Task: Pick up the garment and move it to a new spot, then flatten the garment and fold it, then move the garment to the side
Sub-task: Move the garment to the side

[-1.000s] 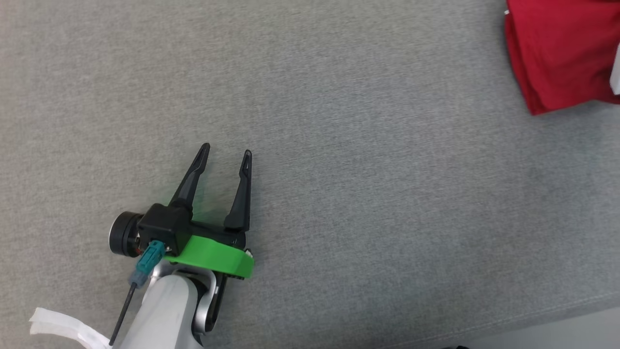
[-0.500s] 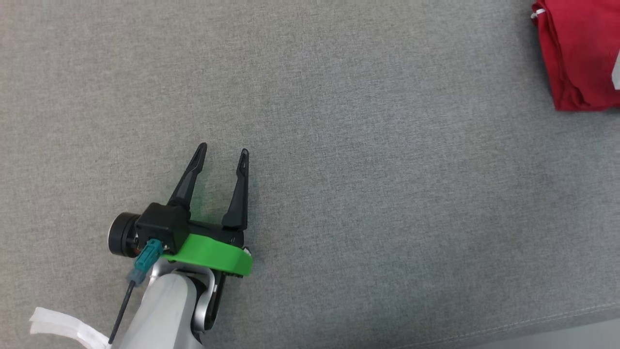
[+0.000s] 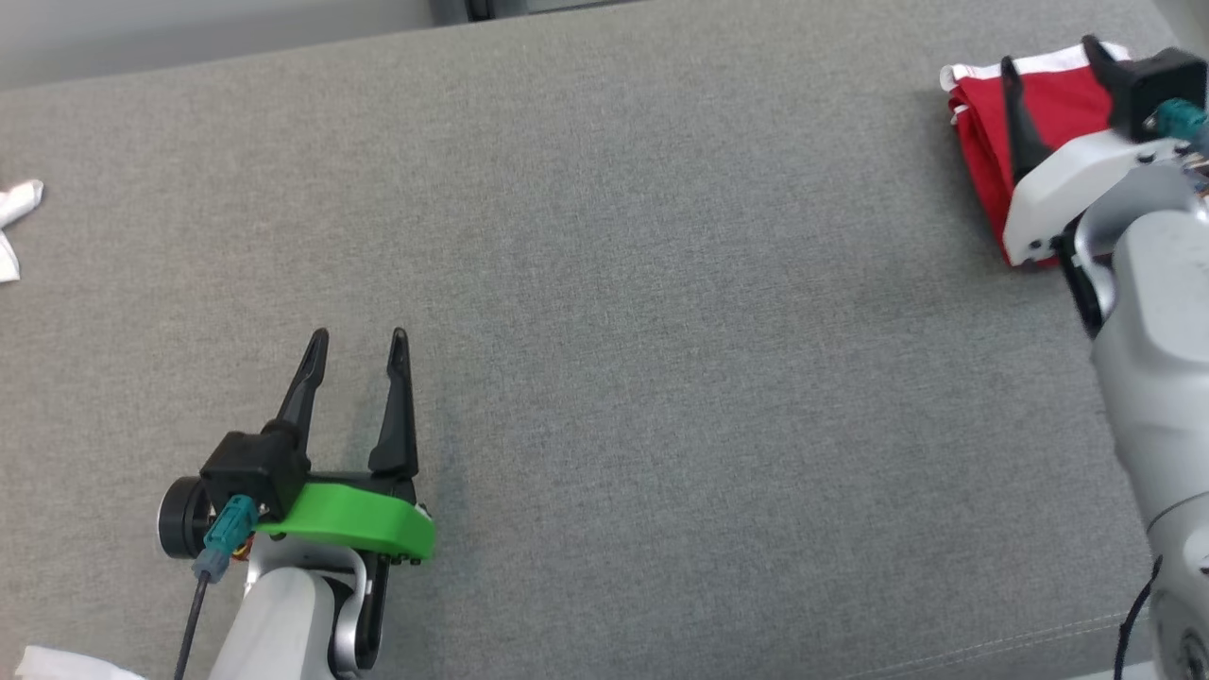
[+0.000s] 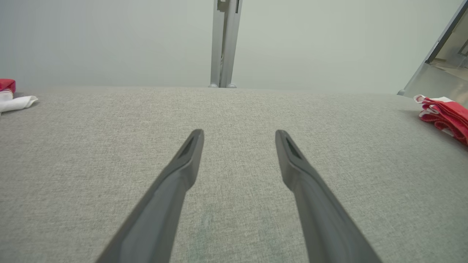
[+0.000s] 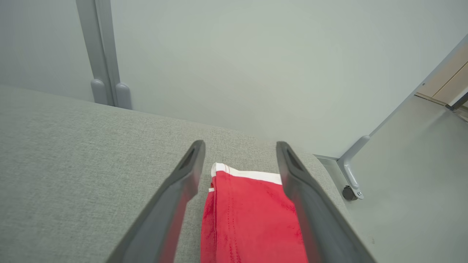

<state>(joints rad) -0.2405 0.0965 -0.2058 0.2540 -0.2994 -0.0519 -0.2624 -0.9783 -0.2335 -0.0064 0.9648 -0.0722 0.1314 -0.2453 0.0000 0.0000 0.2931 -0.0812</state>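
- Garment [image 3: 1063, 104]: red w/ white trim, folded into a compact stack. It lies flat at the far right corner of the grey padded surface [image 3: 661, 283], close to the edge.
- Right gripper [image 3: 1048, 55]: jaws spread wide over the stack, nothing pinched. In the right wrist view the cloth shows between the fingers and rests on the surface, not lifted. Cannot tell whether the tips touch the fabric.
- Left gripper [image 3: 359, 332]: jaws apart and empty, low over bare surface at lower left, well apart from the garment.
- Change vs. approx. a sec ago: head cam has swung. The surface's far edge and the right arm are now in frame. The garment's shift in the pic is cam motion plus a small move of the cloth.
- Meaning: wide jaws over a laid-down stack suggest release is done. Fold looks complete and the garment is parked at the side, so the last step is judged finished or nearly so.
- Next, as judged: lift the right arm clear w/o snagging the top layer.
- Misc.: white end of another red-and-white cloth [image 3: 14, 212] at the left edge, not involved.
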